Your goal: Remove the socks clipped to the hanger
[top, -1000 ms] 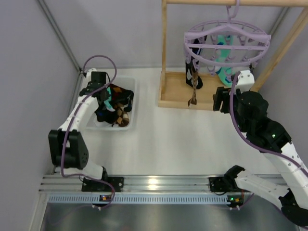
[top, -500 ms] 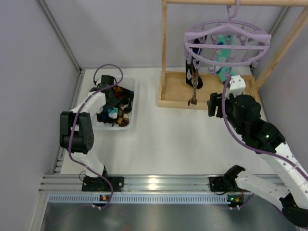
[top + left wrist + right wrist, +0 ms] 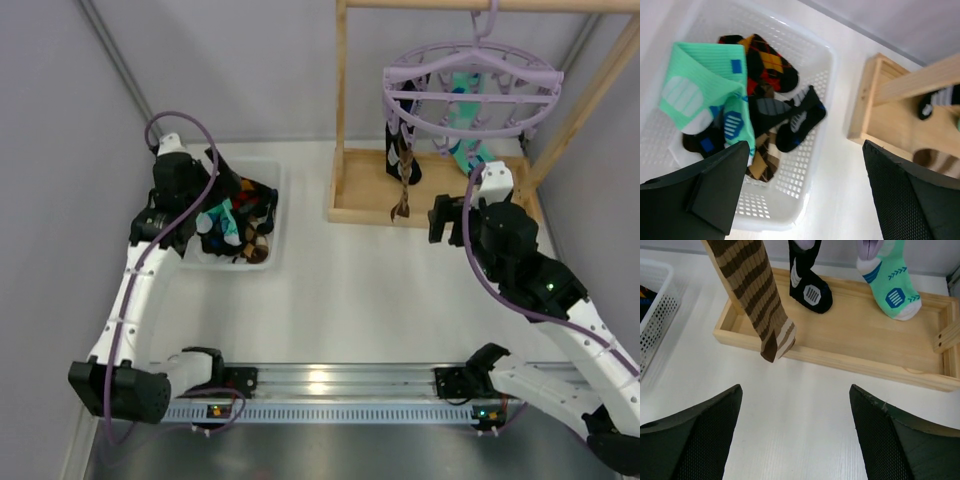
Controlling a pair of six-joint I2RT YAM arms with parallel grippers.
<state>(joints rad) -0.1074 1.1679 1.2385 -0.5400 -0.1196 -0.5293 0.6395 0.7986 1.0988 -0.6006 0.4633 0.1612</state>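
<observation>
The pale-purple hanger [image 3: 400, 72] hangs from the wooden rack's top bar. Three socks stay clipped to it: a brown striped one [image 3: 762, 305], a black one [image 3: 810, 287] and a mint-green one [image 3: 892, 287], all dangling over the rack's base. My right gripper [image 3: 795, 435] is open just in front of that base, with nothing between its fingers [image 3: 695, 435]. My left gripper [image 3: 805, 190] is open above the white basket [image 3: 790, 185]. Loose socks lie in it: mint-green [image 3: 700, 85], black argyle [image 3: 767, 62] and dark with blue patches [image 3: 800, 120].
The wooden rack frame [image 3: 342, 100] stands at the back right, with its shallow tray base [image 3: 850, 330] on the table. The basket [image 3: 268, 225] sits at the back left beside the wall. Grey walls close in on the left and behind.
My left gripper has opened and lifted up out of the basket toward the left wall, leaving the socks inside. My right gripper has opened wider and edged left in front of the rack.
</observation>
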